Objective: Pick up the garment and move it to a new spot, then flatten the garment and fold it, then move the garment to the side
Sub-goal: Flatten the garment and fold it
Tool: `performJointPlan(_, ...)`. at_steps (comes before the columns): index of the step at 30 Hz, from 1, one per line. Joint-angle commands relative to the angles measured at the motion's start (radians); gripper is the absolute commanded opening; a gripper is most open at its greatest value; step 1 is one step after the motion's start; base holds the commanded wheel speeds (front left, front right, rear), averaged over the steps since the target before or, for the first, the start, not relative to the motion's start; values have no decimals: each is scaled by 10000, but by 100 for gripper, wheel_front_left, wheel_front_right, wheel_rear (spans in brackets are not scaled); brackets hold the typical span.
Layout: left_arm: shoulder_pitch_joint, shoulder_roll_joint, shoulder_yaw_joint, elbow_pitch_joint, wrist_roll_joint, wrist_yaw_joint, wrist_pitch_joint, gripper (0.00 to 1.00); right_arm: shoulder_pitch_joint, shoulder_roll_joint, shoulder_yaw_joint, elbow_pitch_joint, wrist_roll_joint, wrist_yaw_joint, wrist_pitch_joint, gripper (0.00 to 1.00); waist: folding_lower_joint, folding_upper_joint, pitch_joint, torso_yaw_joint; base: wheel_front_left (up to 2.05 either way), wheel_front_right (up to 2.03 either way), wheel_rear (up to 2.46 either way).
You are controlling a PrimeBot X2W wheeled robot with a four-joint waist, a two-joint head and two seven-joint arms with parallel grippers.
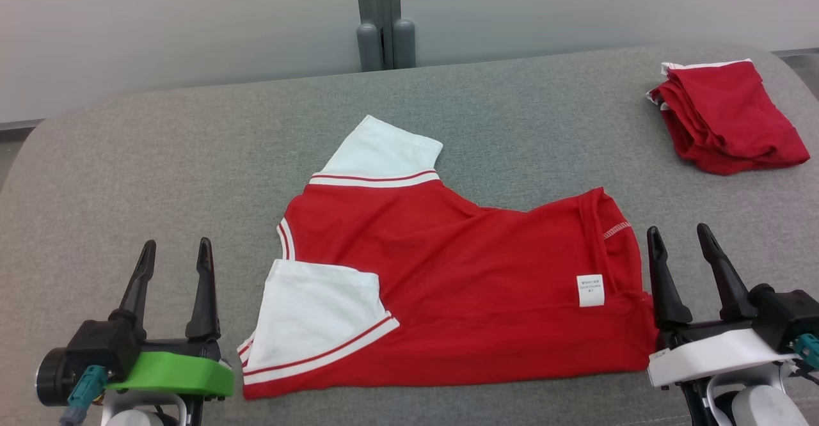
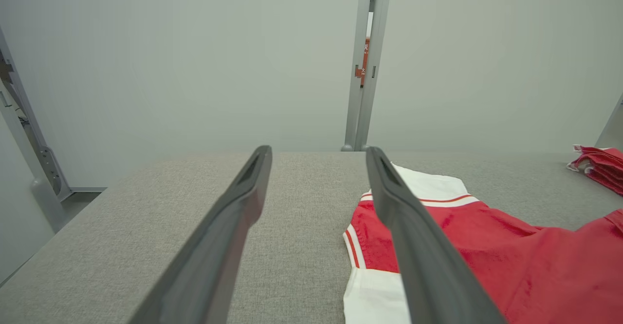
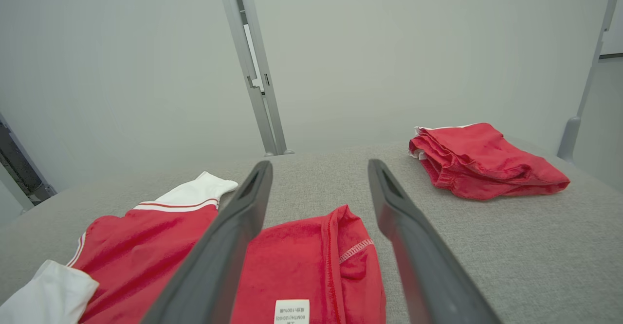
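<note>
Your red garment (image 1: 448, 285) lies mid-tabletop (image 1: 160, 157), half folded I'd guess; left gripper (image 1: 176, 245) and right gripper (image 1: 678, 229) flank it, fingers spread, holding nothing; next you'll want to pinch an edge and fold again

Looks like a lab: bare pale walls (image 1: 192, 23) and a grey metal post (image 1: 382, 16) past the jaws, behind a soft grey table (image 1: 160, 157).
</note>
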Motion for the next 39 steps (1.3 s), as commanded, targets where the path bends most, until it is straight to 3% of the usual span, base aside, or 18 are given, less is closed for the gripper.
performJointPlan(1, -120, 109, 62, -99, 121, -22, 2, 100, 213, 45, -34, -121, -120, 0, -22, 100, 0, -1, -26, 16, 0, 0, 0)
performJointPlan(25, 174, 340, 82, 527, 4, -45, 2, 100, 383, -84, 107, 165, -674, 0, -26, 100, 0, -1, 106, -3, 0, 0, 0)
performJointPlan(27, -117, 487, -27, 646, -55, -45, 2, 100, 128, -181, 142, 291, -729, 0, -24, 100, 0, -1, 218, -31, 0, 0, 0)
performJointPlan(33, -2380, 1643, -1229, 1416, -315, -44, 164, 100, -1742, -726, 503, 1023, -859, 0, 877, 100, 0, -1, 929, -281, 0, 0, 0)
performJointPlan(39, -5728, 2869, -3305, 2493, -1544, -45, 988, 100, -4295, -1011, 1002, 2277, -751, 0, 2137, 100, 0, -1, 2185, -821, 0, 0, 0)
